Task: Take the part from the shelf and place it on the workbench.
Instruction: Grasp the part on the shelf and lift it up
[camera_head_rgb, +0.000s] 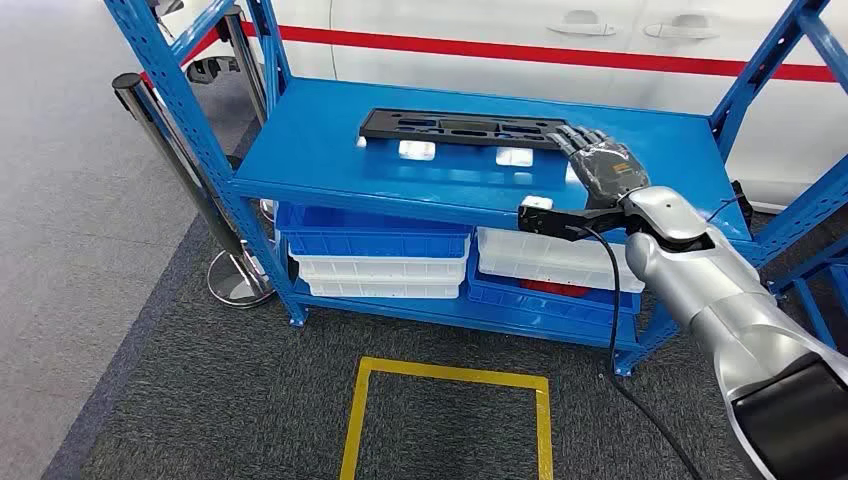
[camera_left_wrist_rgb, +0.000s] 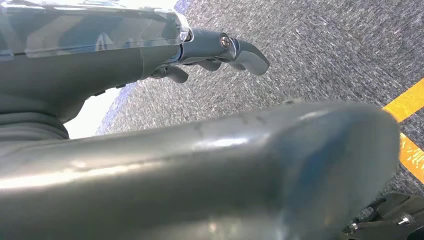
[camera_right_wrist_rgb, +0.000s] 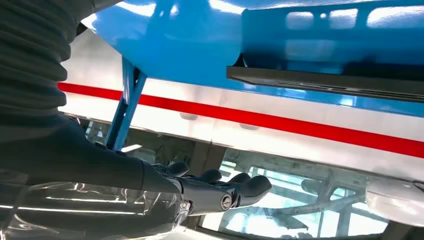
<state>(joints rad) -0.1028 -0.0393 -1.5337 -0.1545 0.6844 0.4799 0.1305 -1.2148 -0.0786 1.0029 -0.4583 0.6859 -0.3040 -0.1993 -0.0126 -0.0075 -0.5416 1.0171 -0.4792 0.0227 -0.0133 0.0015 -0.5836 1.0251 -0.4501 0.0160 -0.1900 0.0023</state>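
A long flat black part (camera_head_rgb: 460, 127) with cut-outs lies on the top board of the blue shelf (camera_head_rgb: 330, 160). My right hand (camera_head_rgb: 600, 165) reaches over that board with its fingers stretched out, fingertips just by the part's right end and holding nothing. In the right wrist view the part (camera_right_wrist_rgb: 325, 80) is a dark slab on the blue board, with a gap between it and my right hand (camera_right_wrist_rgb: 215, 192). My left hand (camera_left_wrist_rgb: 210, 50) hangs over the grey carpet, fingers loosely extended and holding nothing.
Small white reflections show on the top board near the part. Blue and white bins (camera_head_rgb: 375, 250) fill the lower shelf. Silver posts (camera_head_rgb: 170, 150) stand at the left. A yellow square (camera_head_rgb: 450, 420) marks the carpet. A white car with a red stripe (camera_head_rgb: 500, 45) stands behind.
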